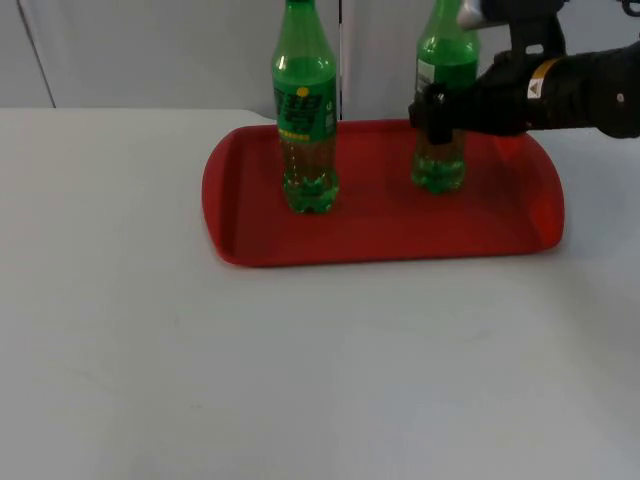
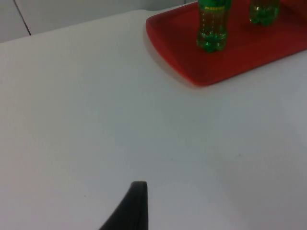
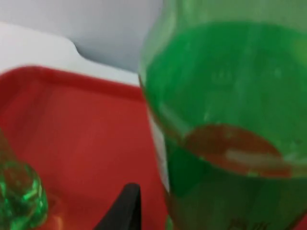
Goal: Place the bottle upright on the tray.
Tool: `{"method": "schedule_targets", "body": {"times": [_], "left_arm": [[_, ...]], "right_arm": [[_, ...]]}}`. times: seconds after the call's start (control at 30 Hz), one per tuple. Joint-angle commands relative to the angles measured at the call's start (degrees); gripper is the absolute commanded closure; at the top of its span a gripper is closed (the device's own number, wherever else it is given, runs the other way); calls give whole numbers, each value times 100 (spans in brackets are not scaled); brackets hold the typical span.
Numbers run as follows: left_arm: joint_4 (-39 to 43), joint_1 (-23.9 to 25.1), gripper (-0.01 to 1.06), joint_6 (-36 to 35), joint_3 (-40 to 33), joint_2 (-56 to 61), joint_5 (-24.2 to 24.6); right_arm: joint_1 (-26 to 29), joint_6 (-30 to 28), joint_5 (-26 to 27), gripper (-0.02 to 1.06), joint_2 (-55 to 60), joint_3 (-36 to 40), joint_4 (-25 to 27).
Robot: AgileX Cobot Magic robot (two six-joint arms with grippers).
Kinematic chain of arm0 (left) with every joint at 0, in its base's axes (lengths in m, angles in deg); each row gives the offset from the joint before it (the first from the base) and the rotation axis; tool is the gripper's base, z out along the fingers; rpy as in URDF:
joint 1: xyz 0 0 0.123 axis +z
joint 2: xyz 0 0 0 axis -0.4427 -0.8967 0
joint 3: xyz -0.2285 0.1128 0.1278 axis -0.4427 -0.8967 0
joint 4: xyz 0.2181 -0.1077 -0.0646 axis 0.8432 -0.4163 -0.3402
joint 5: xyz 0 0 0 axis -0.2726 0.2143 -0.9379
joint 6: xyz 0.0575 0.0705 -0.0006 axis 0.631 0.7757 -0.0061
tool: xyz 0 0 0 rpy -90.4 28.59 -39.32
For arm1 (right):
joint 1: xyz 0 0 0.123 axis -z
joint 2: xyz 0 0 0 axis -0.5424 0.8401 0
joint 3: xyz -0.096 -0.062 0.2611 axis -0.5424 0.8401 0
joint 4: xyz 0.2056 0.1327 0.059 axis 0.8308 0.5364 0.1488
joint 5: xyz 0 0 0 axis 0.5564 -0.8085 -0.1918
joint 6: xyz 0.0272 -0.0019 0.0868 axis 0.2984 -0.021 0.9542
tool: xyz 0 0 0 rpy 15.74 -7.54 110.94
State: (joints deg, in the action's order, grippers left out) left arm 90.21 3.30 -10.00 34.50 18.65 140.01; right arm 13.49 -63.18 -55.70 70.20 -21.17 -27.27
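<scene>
A red tray (image 1: 380, 240) lies at the back of the table. Two green bottles stand upright on it. The left bottle (image 1: 305, 110) is free, with a green and yellow label. My right gripper (image 1: 435, 112) is open around the right bottle (image 1: 440, 170) at label height, and that bottle's base rests on the tray. In the right wrist view the right bottle (image 3: 225, 96) is very close, beside the other bottle's base (image 3: 19, 196) on the tray (image 3: 86, 124). My left gripper (image 2: 138, 211) waits over bare table, facing the tray (image 2: 216, 67) and both bottles (image 2: 212, 28) (image 2: 264, 12).
The white table top (image 1: 300, 380) spreads in front of the tray and to its left. A grey partition wall (image 1: 150, 50) stands right behind the tray. The right arm (image 1: 580, 95) reaches in over the tray's right end.
</scene>
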Motion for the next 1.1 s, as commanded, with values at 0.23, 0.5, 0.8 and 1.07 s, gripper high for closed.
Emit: {"method": "schedule_targets", "body": {"times": [0.23, 0.5, 0.8, 1.07], "left_arm": [[76, -31, 0, -29, -22, 20, -54], [88, -31, 0, -29, -22, 20, -66], [88, -31, 0, -29, -22, 20, -66], [88, -31, 0, -29, -22, 20, -66]], "right_arm": [[-205, 0, -1594, -1, -175, -17, -28], [-495, 11, -2902, -1, -175, -17, 30], [-664, -99, -3724, -1, -601, 306, 498], [-664, -99, -3701, -1, -1715, 1155, 566]]}}
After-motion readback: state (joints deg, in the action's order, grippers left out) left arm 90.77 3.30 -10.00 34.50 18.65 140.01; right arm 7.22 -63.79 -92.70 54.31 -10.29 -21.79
